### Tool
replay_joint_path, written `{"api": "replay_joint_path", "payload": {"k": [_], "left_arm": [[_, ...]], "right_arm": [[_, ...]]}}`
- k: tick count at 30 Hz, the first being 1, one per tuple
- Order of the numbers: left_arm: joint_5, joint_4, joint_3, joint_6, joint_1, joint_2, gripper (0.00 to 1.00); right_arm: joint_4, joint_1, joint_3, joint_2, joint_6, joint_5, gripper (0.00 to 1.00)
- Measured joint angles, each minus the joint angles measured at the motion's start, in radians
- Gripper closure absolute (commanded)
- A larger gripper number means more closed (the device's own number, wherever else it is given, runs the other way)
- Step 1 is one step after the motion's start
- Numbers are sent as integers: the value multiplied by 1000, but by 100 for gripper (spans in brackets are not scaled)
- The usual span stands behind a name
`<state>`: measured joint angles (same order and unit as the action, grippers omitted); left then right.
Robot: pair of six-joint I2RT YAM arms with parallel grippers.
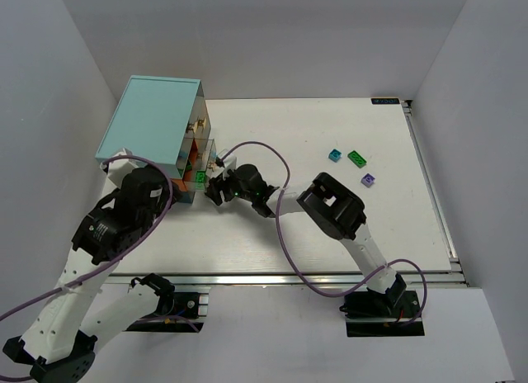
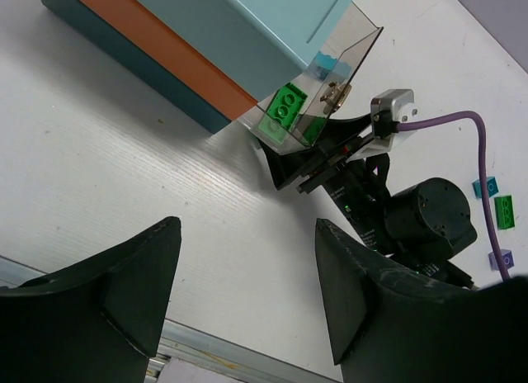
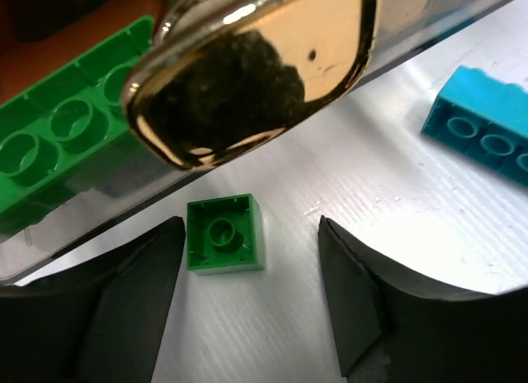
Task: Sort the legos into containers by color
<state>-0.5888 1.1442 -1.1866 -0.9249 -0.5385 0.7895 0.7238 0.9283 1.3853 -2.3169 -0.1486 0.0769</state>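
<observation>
The cabinet (image 1: 153, 123) has a light-teal top and an orange band (image 2: 157, 44). Its clear middle drawer (image 2: 346, 53) stands pulled out and holds green bricks (image 2: 285, 106), also seen in the right wrist view (image 3: 58, 144). My right gripper (image 3: 247, 292) is open at the drawer's gold knob (image 3: 256, 65). A small green brick (image 3: 224, 234) lies studs-down on the white surface between its fingers, nearer the left one. My left gripper (image 2: 247, 292) is open and empty above the table, near the cabinet's front corner. Loose cyan (image 1: 336, 155), green (image 1: 357, 158) and purple (image 1: 368, 180) bricks lie at the right.
A cyan brick (image 3: 487, 123) shows at the right edge of the right wrist view. The right arm (image 1: 334, 208) and its purple cable (image 1: 280, 226) cross the table's middle. The left arm (image 1: 124, 218) stands beside the cabinet. A rail (image 1: 289, 277) runs along the near edge.
</observation>
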Motion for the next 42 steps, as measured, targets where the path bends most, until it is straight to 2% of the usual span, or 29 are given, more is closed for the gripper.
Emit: {"api": "replay_joint_path", "payload": {"k": [2,10,20,22,24,25,28,31,42], "left_arm": [[-1,0,-4,0,0,8,24],[-3,-1,-6,0,0,19,24],[-2,-8,-6,-1,0,16,24],[-2,-14,-6,-1,0,14,24],[-2,-21,-6,-1,0,14,24],[-1,-24,-6,-2,0,14,24],[2,-24,-6,-5,0,13,24],[5,-24,-5,-13,0,7,24],[8,-10,-4,-34,0,-37,23]], "right_arm": [[17,3,-8,0,6,-14,35],[70,10,-61,0,27,-26,40],[163,9,-214,65,75,2,66],[184,8,-241,76,90,13,66],[198,5,-268,87,102,25,51],[205,3,-280,94,107,35,32],[212,3,-290,102,134,58,13],[188,1,-270,98,151,69,12],[-13,-3,23,3,156,102,17]]}}
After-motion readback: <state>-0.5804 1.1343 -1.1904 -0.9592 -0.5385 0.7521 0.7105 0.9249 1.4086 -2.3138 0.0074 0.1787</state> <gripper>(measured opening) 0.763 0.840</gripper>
